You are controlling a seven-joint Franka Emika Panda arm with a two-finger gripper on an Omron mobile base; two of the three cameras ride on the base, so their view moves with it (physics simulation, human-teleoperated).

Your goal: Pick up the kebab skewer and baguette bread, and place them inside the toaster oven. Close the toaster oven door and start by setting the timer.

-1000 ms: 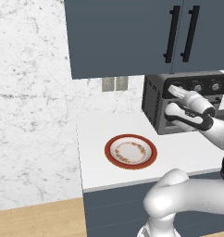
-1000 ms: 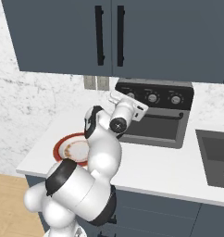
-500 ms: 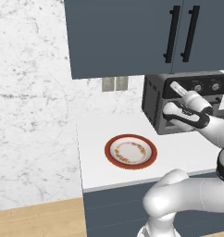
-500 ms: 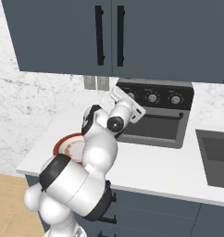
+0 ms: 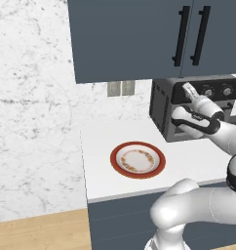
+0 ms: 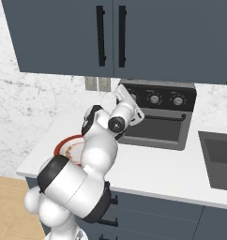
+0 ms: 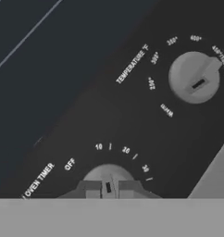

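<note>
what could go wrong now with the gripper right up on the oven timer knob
The shut gripper sits on the oven timer knob, so the fingers may slip off its ridge and leave the timer unset. The temperature knob is close beside it; a sideways drift could turn that instead. Pushing too hard might shove the toaster oven back on the counter.

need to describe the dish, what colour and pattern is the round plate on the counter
White round plate with a red rim and a speckled ring inside, clearest in the left base view.

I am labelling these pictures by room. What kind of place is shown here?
Most likely a home kitchen, computer-rendered. A toaster oven stands on a white counter under dark wall cabinets, with a sink beside it.
</note>
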